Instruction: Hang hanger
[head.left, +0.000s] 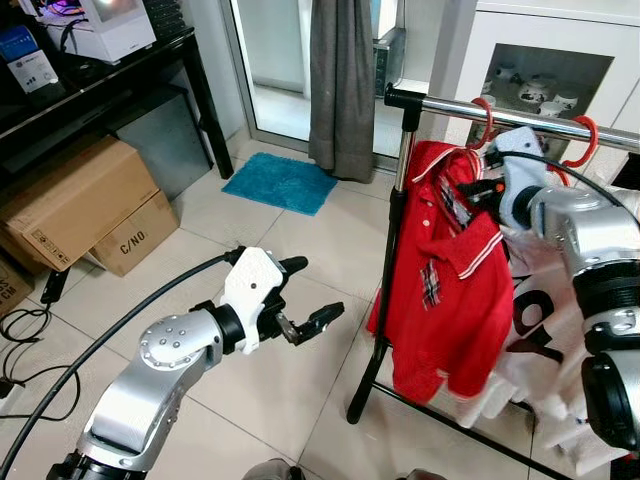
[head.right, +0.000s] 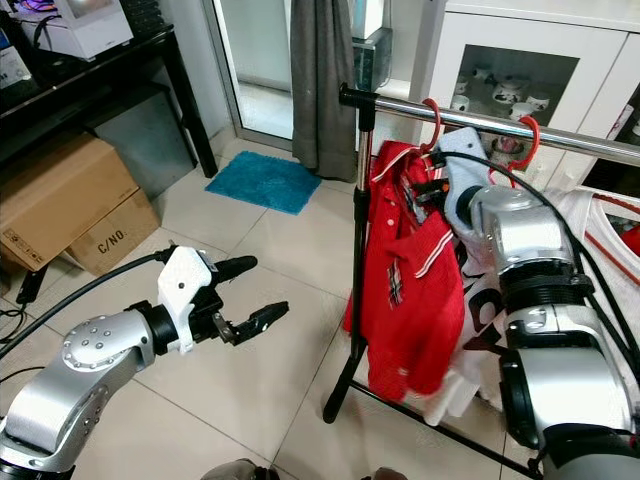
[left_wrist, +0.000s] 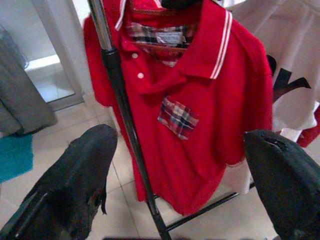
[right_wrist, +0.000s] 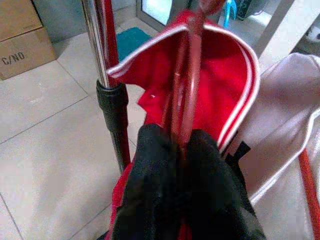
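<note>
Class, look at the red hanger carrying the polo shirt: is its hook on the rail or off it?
On. The red hanger hooks over the chrome rail; the right gripper pinches it.

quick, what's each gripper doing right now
Left gripper: open, empty, above the floor.
Right gripper: shut on the red hanger carrying the red shirt.

I see a glossy metal rail (head.left: 520, 115), a soft red cloth shirt (head.left: 455, 290), a shiny plastic-looking hanger (right_wrist: 186, 95), and smooth floor tiles (head.left: 300, 250).

"C/NO." printed in black on the lower cardboard box (head.left: 133, 235), other labels unreadable
</note>
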